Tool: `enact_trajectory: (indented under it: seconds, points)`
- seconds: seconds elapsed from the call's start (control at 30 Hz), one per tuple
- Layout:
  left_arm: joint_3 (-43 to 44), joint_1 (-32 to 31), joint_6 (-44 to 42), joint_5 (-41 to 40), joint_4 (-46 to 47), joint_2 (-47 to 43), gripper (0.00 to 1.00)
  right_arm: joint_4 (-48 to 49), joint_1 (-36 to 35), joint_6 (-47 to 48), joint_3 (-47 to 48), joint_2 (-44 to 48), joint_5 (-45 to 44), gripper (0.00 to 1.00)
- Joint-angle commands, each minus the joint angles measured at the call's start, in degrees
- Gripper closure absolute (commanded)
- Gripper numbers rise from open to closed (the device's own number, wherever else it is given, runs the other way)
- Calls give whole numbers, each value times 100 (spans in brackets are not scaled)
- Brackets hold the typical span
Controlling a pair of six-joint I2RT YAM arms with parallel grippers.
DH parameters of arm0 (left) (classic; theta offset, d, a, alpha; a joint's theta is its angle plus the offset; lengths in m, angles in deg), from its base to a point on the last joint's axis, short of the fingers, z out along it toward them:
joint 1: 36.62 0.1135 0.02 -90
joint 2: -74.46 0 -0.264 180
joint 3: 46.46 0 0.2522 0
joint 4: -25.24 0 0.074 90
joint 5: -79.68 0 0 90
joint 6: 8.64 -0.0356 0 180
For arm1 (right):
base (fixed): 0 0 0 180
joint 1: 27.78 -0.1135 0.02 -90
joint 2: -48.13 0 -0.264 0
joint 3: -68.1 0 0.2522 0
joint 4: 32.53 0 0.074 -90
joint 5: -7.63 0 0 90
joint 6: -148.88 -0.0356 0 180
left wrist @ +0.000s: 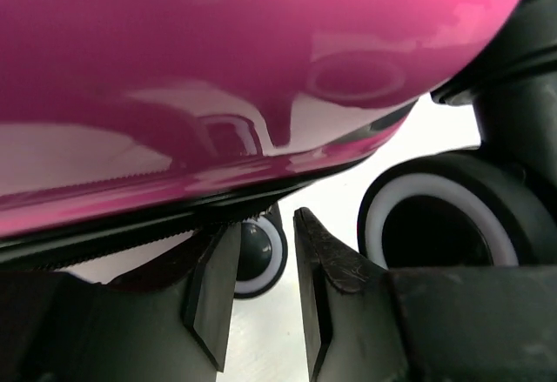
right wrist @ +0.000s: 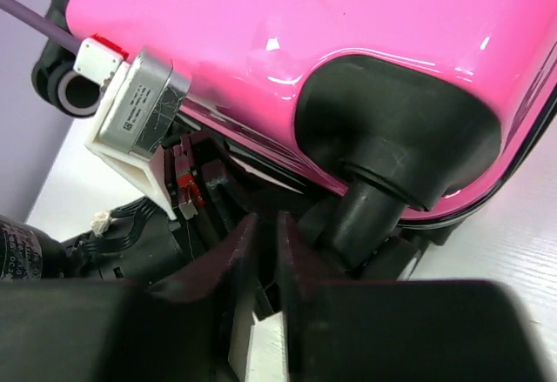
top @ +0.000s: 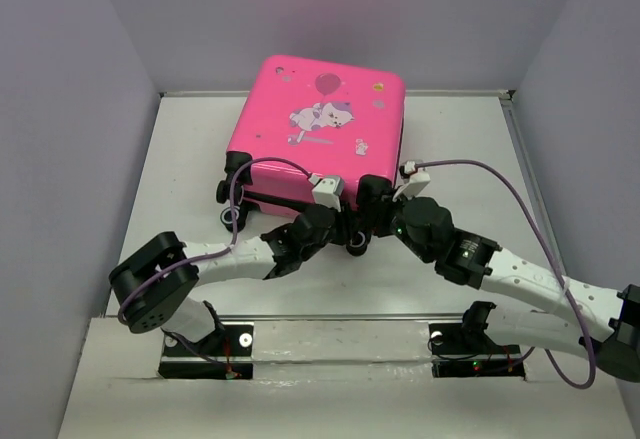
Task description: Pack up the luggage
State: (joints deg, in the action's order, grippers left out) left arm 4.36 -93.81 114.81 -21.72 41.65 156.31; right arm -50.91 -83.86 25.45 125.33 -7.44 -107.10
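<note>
The luggage (top: 320, 119), a hot-pink hard-shell suitcase with a cartoon print, lies flat and closed on the table. Both grippers are at its near edge, between the black wheels. My left gripper (top: 340, 227) points at the zipper seam (left wrist: 130, 225) under the pink shell (left wrist: 218, 69). Its fingers (left wrist: 264, 221) stand a narrow gap apart with nothing between them. My right gripper (top: 378, 221) sits just right of it, beside a black wheel mount (right wrist: 392, 138). Its fingers (right wrist: 265, 217) are pressed nearly together, and I see nothing held.
A black-and-white wheel (left wrist: 435, 225) sits close on the right of the left fingers, and a smaller one (left wrist: 259, 256) shows behind them. The left arm's wrist camera (right wrist: 130, 112) lies close to the right gripper. Grey walls (top: 80, 109) enclose the table (top: 470, 159).
</note>
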Motion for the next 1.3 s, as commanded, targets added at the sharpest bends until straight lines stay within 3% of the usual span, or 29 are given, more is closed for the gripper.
enact_trajectory:
  seconds: [0.0, 0.07, 0.17, 0.6, 0.83, 1.1, 1.17, 1.27]
  points:
    - [284, -99, -295, -872, 498, 148, 57, 112, -26, -76, -13, 108, -145, 47]
    - [284, -108, -304, -961, 490, 218, 57, -99, -26, -85, -48, 99, -278, 28]
    - [311, -152, -330, -1232, 489, 314, 56, -626, -26, -111, 57, -32, -436, 11]
    - [522, -337, -278, -1769, 595, 692, 58, -1944, -26, -322, 250, 116, -1226, 8]
    - [452, -389, -269, -1875, 797, 675, 59, -2438, -26, -550, 207, 82, -1236, 5]
    - [522, -390, -322, -2200, 876, 710, 81, -2324, -79, -551, 259, -225, -963, 7]
    - [539, -390, -348, -2261, 876, 719, 92, -2306, -79, -472, 416, -409, -1077, 7]
    - [513, -390, -374, -2279, 867, 684, 94, -2271, -79, -279, 645, -621, -1157, 8]
